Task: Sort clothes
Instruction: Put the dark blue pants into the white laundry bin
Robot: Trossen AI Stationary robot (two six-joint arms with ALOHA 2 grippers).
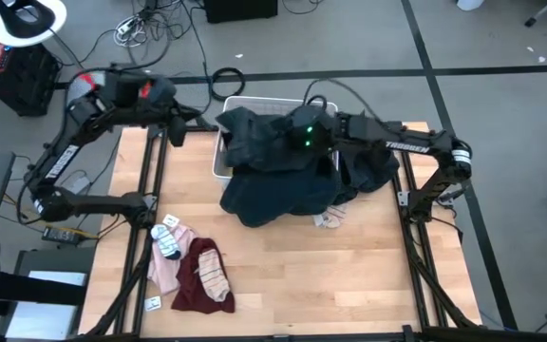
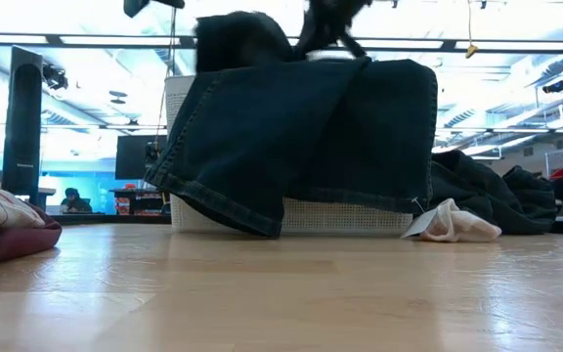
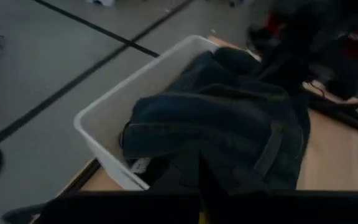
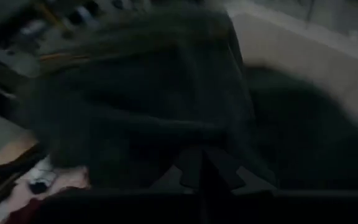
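A white rectangular plastic bin [image 1: 220, 163] stands at the far middle of the pale wooden surface [image 1: 349, 275], and a large dark teal denim garment [image 1: 278, 195] is draped over its near wall, spilling down onto the boards in front of it. In the low view that same denim [image 2: 301, 137] hangs across almost the whole front of the bin [image 2: 350, 217], its hem reaching the wood at the left.

The right gripper [image 1: 297, 133] hovers over the bin with a bunched part of the dark fabric under it; its wrist view is filled with dark cloth [image 4: 154, 106], and its fingers are shut, though I cannot tell whether they are pinching anything. The left gripper [image 1: 180, 125] hangs just left of the bin, beyond the surface's far left corner. Its wrist camera looks across at the bin's white rim [image 3: 104, 106] and the folded denim [image 3: 229, 124] heaped inside; its fingers are shut too.

To the right of the bin lies a crumpled dark green-black heap of cloth [image 1: 373, 171], touching the denim. Just in front of it sits a small pale sock [image 1: 329, 218], which shows in the low view as a cream bundle [image 2: 454, 222] on the boards.

Near the left edge, well apart from the bin, a pink garment [image 1: 166, 266] and a maroon garment [image 1: 196, 290] lie side by side. A small striped sock [image 1: 166, 237] rests on the pink one, another striped sock [image 1: 213, 274] on the maroon one.
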